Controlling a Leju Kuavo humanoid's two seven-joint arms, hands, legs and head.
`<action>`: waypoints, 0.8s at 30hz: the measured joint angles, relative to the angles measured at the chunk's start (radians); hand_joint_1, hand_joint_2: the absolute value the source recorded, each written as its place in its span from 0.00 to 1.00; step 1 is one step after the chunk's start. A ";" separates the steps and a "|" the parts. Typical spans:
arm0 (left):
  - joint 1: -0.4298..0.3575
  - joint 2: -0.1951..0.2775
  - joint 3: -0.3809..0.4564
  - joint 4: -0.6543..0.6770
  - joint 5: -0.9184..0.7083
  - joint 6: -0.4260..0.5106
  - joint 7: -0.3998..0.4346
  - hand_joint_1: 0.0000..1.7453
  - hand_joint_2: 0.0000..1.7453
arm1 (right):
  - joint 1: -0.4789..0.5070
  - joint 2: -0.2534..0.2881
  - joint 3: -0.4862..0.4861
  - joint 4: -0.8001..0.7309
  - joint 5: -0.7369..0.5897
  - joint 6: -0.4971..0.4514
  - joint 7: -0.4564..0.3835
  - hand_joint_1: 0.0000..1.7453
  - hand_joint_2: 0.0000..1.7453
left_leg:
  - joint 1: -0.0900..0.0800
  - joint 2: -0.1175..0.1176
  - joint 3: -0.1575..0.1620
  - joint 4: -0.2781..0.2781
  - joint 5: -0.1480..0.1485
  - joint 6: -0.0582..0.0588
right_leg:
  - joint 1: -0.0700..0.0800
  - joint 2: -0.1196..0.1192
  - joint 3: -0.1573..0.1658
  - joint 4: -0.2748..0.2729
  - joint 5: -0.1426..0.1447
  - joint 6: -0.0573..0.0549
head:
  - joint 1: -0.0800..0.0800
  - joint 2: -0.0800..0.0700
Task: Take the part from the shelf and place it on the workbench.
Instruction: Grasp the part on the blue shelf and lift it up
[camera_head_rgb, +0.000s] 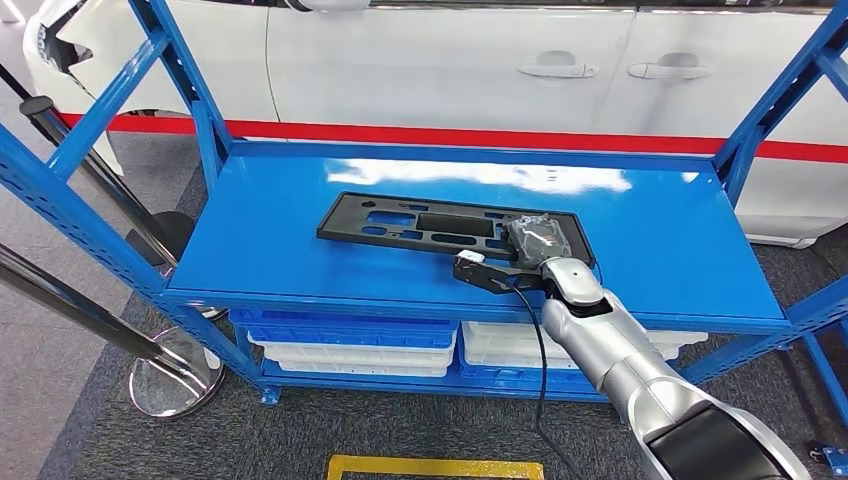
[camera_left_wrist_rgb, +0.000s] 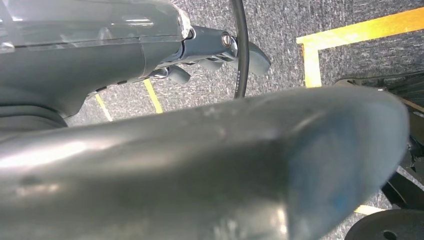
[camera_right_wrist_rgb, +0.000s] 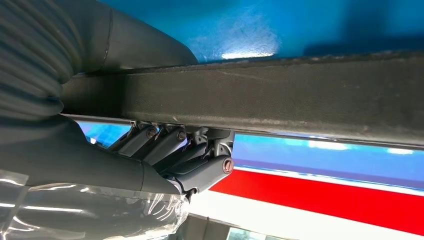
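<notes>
The part (camera_head_rgb: 420, 225) is a long flat black plastic panel with cut-outs, held just above the top board of the blue shelf (camera_head_rgb: 660, 240). My right hand (camera_head_rgb: 535, 240) is at the panel's right end. In the right wrist view the panel's edge (camera_right_wrist_rgb: 280, 95) runs between the thick thumb (camera_right_wrist_rgb: 140, 45) on one face and the dark fingers (camera_right_wrist_rgb: 165, 142) curled against the other, so the hand grips it. My left hand (camera_left_wrist_rgb: 125, 65) hangs over the carpet with nothing in it, its fingers (camera_left_wrist_rgb: 250, 55) stretched out.
A white car (camera_head_rgb: 450, 60) with a red stripe stands right behind the shelf. Blue and white bins (camera_head_rgb: 350, 345) fill the lower level. Blue uprights (camera_head_rgb: 775, 110) frame both ends. Chrome barrier posts with a round base (camera_head_rgb: 170, 375) stand at the left. Yellow tape (camera_head_rgb: 435, 467) marks the floor.
</notes>
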 joint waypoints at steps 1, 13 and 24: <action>0.000 0.000 0.000 0.000 0.000 0.000 0.000 0.00 0.00 | 0.000 0.000 0.000 0.000 0.000 0.000 0.000 0.93 1.00 | 0.000 0.000 0.000 0.000 0.000 0.000 | 0.000 0.000 0.000 0.000 0.000 0.000 | 0.000 0.000; -0.002 0.003 0.000 0.000 -0.009 -0.006 -0.001 0.00 1.00 | 0.003 -0.001 -0.011 -0.008 0.010 -0.001 0.000 0.91 1.00 | 0.000 0.000 0.000 0.000 0.000 0.000 | 0.000 0.000 0.000 0.000 0.000 0.000 | 0.000 0.000; -0.005 0.006 0.000 0.000 -0.015 -0.006 -0.002 0.00 1.00 | 0.009 -0.003 -0.019 -0.016 0.011 -0.001 0.000 0.96 1.00 | 0.000 0.000 0.000 0.000 0.000 0.000 | 0.000 0.000 0.000 0.000 0.000 0.000 | 0.000 0.000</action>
